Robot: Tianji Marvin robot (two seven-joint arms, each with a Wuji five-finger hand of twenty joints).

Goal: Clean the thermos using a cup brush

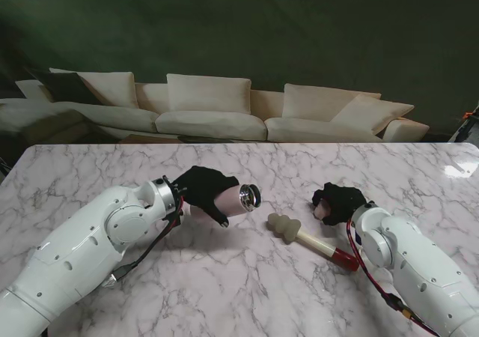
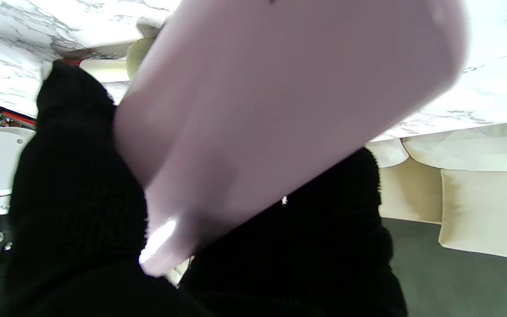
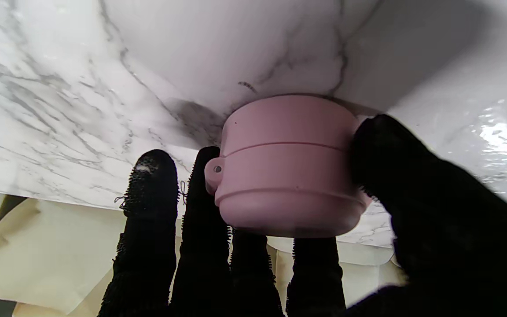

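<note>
Left hand [image 1: 203,189] wrapped around pink thermos [image 1: 233,200], body lying sideways, open steel mouth aimed toward right hand [image 1: 340,203]. Right hand's fingers closed on pink lid [image 3: 289,165] against the marble table [image 1: 247,292]. Cup brush [image 1: 308,237] lies between the hands, untouched.

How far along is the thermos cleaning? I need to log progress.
Done: the lid is off, gripped by the right hand against the table. In hand: the left hand holds the thermos tilted, its steel mouth open. Left: the cup brush lies untouched between the hands, so no scrubbing has begun.
</note>
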